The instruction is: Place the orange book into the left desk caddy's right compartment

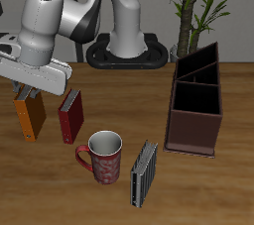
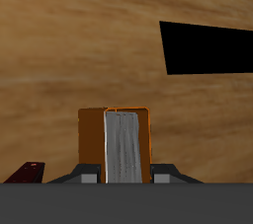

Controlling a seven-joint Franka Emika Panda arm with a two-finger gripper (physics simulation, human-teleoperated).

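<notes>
The orange book (image 1: 31, 120) stands upright near the table's edge, beside a dark red book (image 1: 70, 115). My gripper (image 1: 28, 94) is directly above it, with its fingers down over the book's top edge and closed on it. In the wrist view the orange book (image 2: 114, 147) fills the gap between the two fingers (image 2: 89, 177), grey page edges facing the camera. I cannot tell whether the book still rests on the table. The left desk caddy (image 1: 194, 130), dark maroon-brown, stands far across the table. Its right compartment (image 1: 196, 97) is the wide section at the low-walled end nearest the table's front edge.
A red patterned mug (image 1: 102, 156) and a grey-black striped book (image 1: 145, 172) stand near the table's front edge, between the books and the caddy. The dark red book also shows in the wrist view (image 2: 27, 173). A potted plant (image 1: 198, 1) stands behind the caddy.
</notes>
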